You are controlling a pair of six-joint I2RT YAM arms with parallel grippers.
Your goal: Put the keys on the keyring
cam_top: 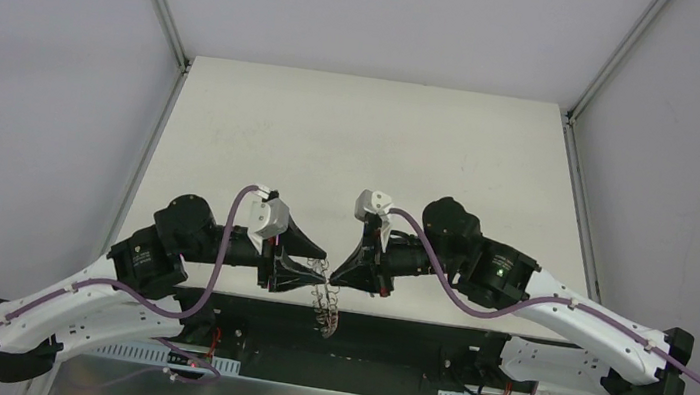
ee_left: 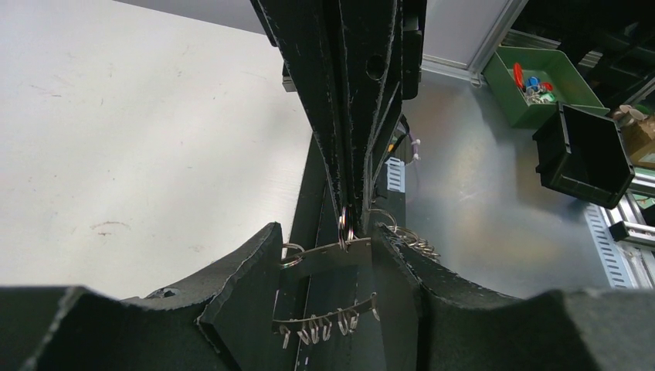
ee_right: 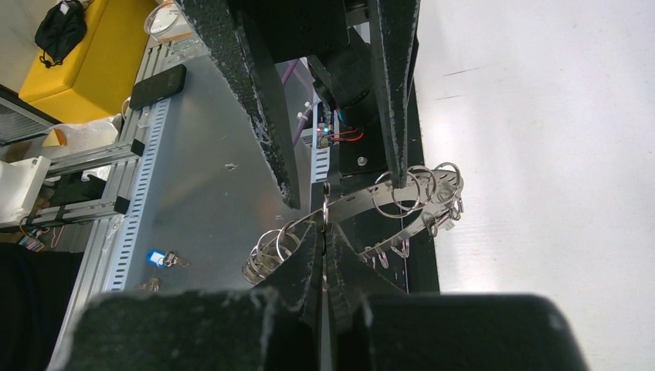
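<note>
1. Grey walls close in a pale desk [cam_top: 353, 138]; the two arms meet tip to tip at its near edge, over the dark gap in front of their bases
2. The keyring [ee_left: 328, 259] is off the desk, up in the air between them; the left gripper [ee_left: 326, 232] has its jaws part-spread around the flat plate but not yet gripping it, which I take for the start of a steadying hold so the ring cannot swing or twist
3. The right gripper [ee_right: 324, 236] has its jaws pressed together, nipping one wire loop [ee_left: 347, 224] at the plate's edge; that looks meant to single the loop out and stand it clear of its neighbours, ready for a key
4. From above the ring shows nearly edge-on, its long axis running from the jaws back toward the arm bases, the other loops fringing both sides; whether it hangs down or lies level I cannot tell
5. A blue-tagged key [ee_right: 157, 257] lies on the metal sheet [ee_right: 216, 154] below, well apart from the ring; the black-tagged one I cannot make out; I'd judge nothing threaded yet
</note>
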